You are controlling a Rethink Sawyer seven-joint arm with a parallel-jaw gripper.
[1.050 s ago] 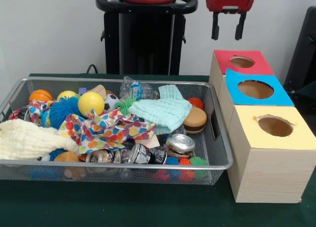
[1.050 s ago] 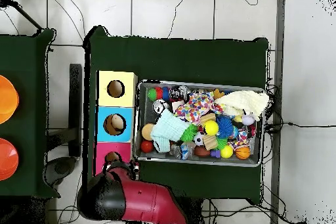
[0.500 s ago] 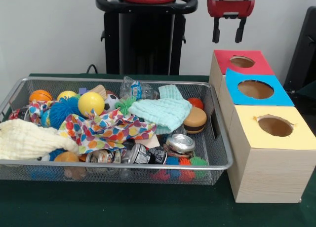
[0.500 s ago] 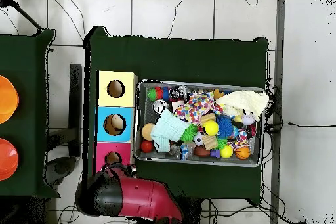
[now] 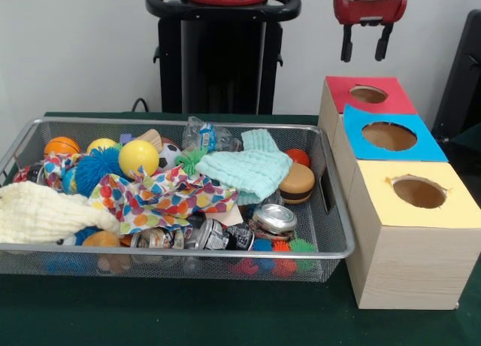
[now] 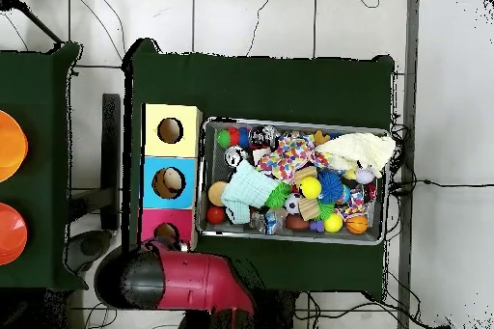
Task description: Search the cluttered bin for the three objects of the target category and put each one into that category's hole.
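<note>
We hold our end effector (image 5: 364, 51) high above the red-topped box (image 5: 367, 98), its two black prongs standing apart with nothing between them, well clear of the wire bin (image 5: 336, 210) on the green bench (image 5: 188, 316). We cannot tell which category is wanted, so the task's things remain somewhere in the heap. The risk we judge greatest is a bad pick: the bin is crowded and layered, with a spotted cloth (image 5: 161, 198) and a mint knit cloth (image 5: 248, 169) draped over smaller items, so a descent could snag fabric or drag a neighbour along. The round pieces, such as the yellow ball (image 5: 138, 156), may roll from a pinch. The blue box (image 5: 391, 135) and yellow box (image 5: 417, 194) stand beside the bin, holes open.
</note>
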